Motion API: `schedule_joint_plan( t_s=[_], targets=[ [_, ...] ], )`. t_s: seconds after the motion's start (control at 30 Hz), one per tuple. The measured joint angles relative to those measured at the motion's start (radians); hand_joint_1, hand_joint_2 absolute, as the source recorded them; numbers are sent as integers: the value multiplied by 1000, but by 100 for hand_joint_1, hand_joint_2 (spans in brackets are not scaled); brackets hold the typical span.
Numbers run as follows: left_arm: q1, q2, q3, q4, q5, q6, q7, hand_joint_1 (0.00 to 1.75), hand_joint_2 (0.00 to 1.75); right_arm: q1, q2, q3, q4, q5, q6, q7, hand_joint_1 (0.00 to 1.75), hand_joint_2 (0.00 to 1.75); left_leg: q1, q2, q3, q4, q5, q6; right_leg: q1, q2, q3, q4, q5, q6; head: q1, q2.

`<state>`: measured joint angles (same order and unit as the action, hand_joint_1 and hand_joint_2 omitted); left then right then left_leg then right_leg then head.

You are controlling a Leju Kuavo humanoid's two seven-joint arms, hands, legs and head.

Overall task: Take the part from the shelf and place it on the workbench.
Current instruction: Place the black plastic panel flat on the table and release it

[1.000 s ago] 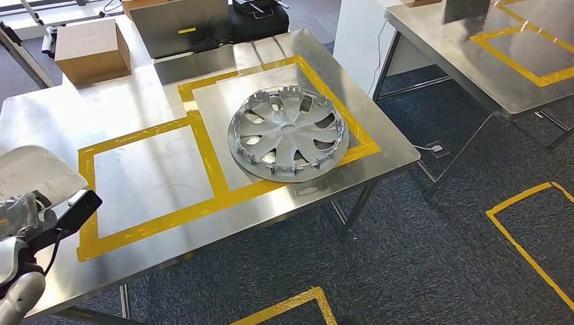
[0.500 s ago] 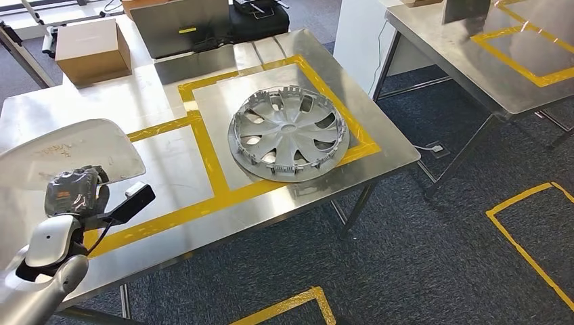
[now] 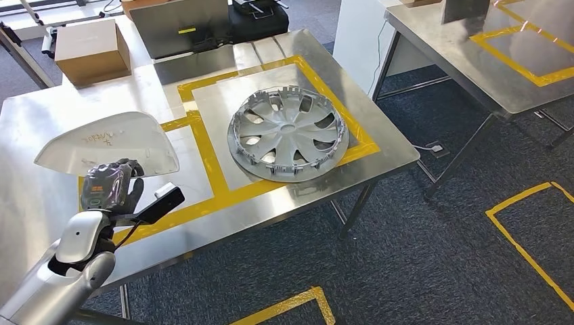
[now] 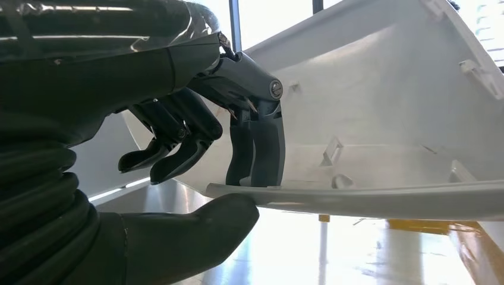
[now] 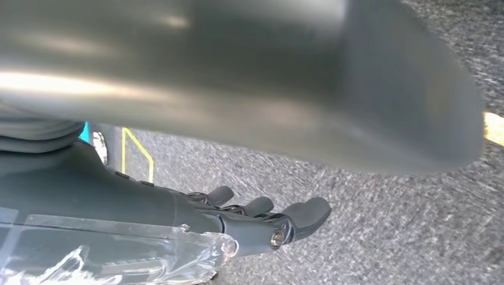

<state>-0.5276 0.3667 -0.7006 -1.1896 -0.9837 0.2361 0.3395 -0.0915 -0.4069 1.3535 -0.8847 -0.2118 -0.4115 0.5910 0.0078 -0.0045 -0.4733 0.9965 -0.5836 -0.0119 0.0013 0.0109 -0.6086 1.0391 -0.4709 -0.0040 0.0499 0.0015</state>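
Since the earlier frame the left hand has carried the white part further over the desk, beside the hubcap. It pinches the part's edge between thumb and fingers. The right hand hangs over carpet, fingers loosely apart, holding nothing.

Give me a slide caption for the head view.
Left hand holds a white plastic cover part above the taped steel workbench.
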Motion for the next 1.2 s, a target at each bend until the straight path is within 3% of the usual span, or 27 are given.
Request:
schedule_joint_plan(
  t_s=[0.1,0.23,0.6,0.73,1.2],
  targets=[
    [-3,-13,-12,12,3,9,-8,175,175,0,-7,0,-12,9,-4,5,0,0,0,0,0,0,0,0,0,0,0,0,0,0,0,0],
    [-4,-25,-22,27,15,35,-18,0,175,1,-19,0,-32,18,-6,12,0,0,0,0,0,0,0,0,0,0,0,0,0,0,0,0],
    [-10,-53,-33,93,44,79,-32,0,175,3,-62,1,-100,39,-12,18,0,0,0,0,0,0,0,0,0,0,0,0,0,0,0,0],
    [-11,-58,-32,113,54,89,-33,0,0,5,-75,1,-115,39,-12,19,0,0,0,0,0,0,0,0,0,0,0,0,0,0,0,0],
    [-2,-79,-22,117,124,212,-80,0,0,6,-90,3,-138,41,1,17,0,0,0,0,0,0,0,0,0,0,0,0,0,0,0,0]
  ],
)
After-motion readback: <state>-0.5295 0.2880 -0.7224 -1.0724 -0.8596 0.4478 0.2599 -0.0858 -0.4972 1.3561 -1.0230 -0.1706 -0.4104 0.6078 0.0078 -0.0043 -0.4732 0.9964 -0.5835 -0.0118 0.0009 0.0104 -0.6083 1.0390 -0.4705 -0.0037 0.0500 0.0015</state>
